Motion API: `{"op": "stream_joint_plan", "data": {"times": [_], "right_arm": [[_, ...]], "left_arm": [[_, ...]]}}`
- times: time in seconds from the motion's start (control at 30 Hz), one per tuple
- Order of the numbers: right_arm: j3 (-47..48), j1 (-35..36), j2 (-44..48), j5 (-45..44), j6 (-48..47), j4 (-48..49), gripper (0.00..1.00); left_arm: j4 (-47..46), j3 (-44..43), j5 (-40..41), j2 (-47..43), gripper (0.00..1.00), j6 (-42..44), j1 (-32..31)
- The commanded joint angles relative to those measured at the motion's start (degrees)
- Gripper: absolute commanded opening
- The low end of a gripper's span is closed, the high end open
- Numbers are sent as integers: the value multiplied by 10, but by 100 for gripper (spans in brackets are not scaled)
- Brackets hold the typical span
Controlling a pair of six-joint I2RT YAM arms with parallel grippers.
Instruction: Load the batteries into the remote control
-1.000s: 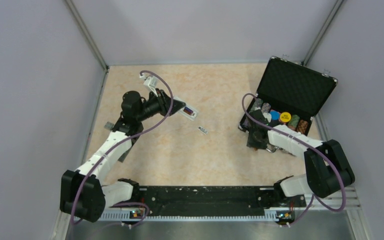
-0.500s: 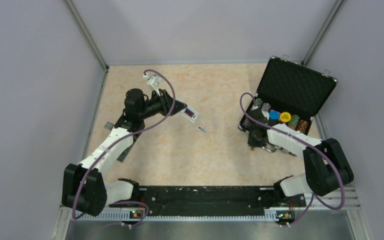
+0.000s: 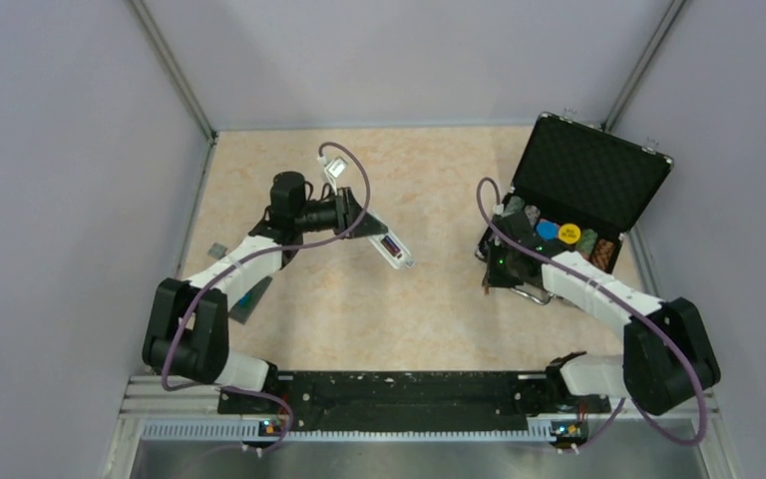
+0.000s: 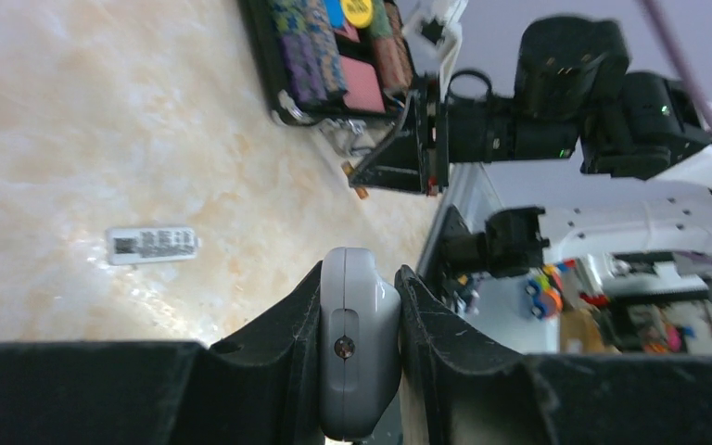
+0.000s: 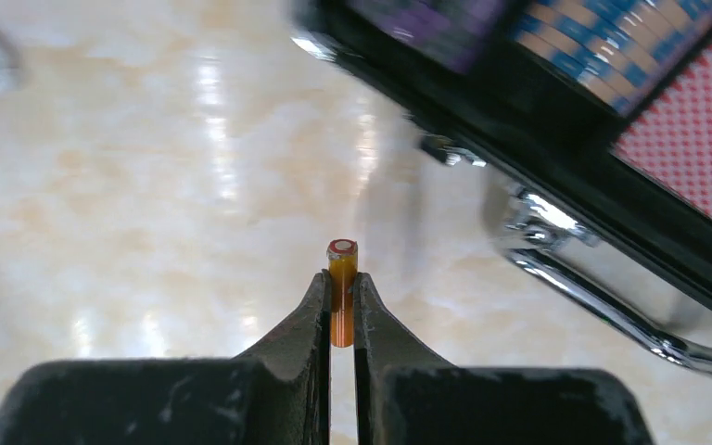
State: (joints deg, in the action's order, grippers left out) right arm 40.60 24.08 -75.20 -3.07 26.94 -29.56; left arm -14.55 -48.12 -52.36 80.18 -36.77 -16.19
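Two robot arms reached over a marbled beige bench (image 3: 359, 319) enclosed by pale walls. The left fingers (image 3: 367, 228) were clamped on one end of the remote control (image 3: 393, 249), a slim white bar with an open battery compartment, which stuck out from them toward the middle of the bench at a slant. In the left wrist view the remote control (image 4: 357, 362) was seen end-on, pressed between the two black fingers with a small screw facing the camera. Beyond it, a small white labelled piece (image 4: 151, 245) lay flat on the bench.

On the right side, the right fingers (image 3: 496, 271) hung just in front of an open black case (image 3: 588, 175). They were nearly pressed together, pinching a thin orange battery (image 5: 341, 267) upright between their tips, its red-ringed silver end sticking out just past them. The battery was held above bare bench, beside the case's chrome handle. Rows of coloured poker chips (image 3: 559, 235) filled the case, and its padded lid stood tilted back toward the far right corner.

A dark grey card (image 3: 249, 299) with a blue patch lay flat by the left arm.
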Motion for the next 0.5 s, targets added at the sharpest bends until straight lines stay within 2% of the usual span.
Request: {"op": "stream_joint_plan", "data": {"times": [0.0,0.23,0.47], "right_arm": [[67,30,67,90,-26,21,0],[153,63,113,194,-39,25,0],[260,87,82,233,-32,-57,0]], "left_arm": [[-86,-33,-143,44,0,-20,-21],[-90,-87,-209,110,0,-20,-62],[-97,-132,-228,184,0,-95,-81]]}}
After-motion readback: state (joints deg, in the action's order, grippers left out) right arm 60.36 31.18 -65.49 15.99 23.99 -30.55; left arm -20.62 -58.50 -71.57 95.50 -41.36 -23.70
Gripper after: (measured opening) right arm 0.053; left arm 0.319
